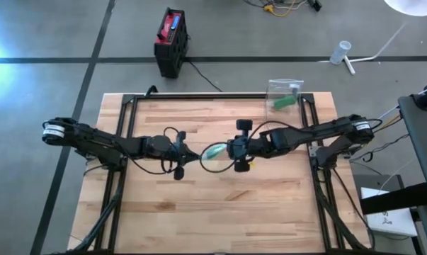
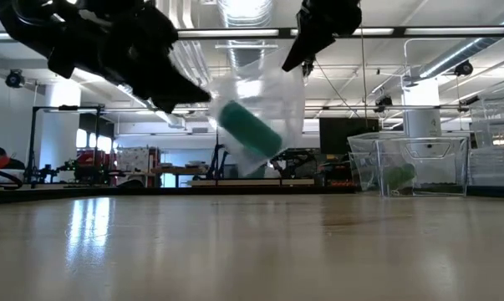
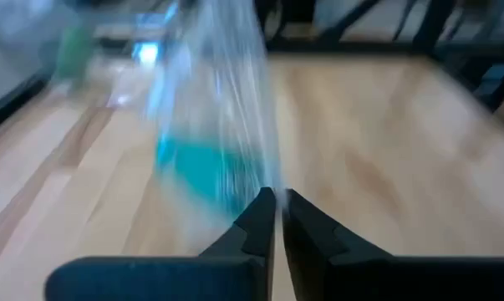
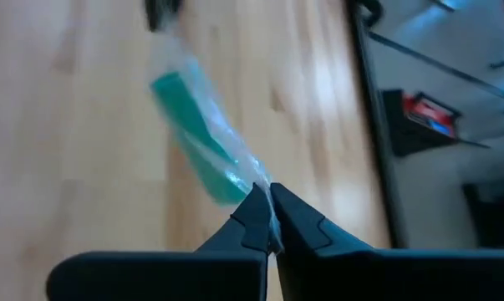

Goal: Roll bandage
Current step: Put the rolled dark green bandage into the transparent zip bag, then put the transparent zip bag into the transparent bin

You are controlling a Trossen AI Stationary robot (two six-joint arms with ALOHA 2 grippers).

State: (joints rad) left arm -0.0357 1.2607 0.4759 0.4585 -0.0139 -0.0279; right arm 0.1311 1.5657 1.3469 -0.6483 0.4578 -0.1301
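Above the table (image 1: 199, 219), between my two pincers, the clear bag (image 1: 214, 151) hangs, each clenched on an edge, green bandage roll (image 2: 250, 128) slanting inside, equally near both.

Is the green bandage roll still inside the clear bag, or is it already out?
Inside. The green bandage roll hangs within the clear bag, held above the table between the left claw and right claw, both shut on it.

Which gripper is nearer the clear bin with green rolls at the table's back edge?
Right. The right gripper is mid-table, pinching the plastic bag, on the clear bin's side; the left gripper grips the bag's opposite edge, farther away.
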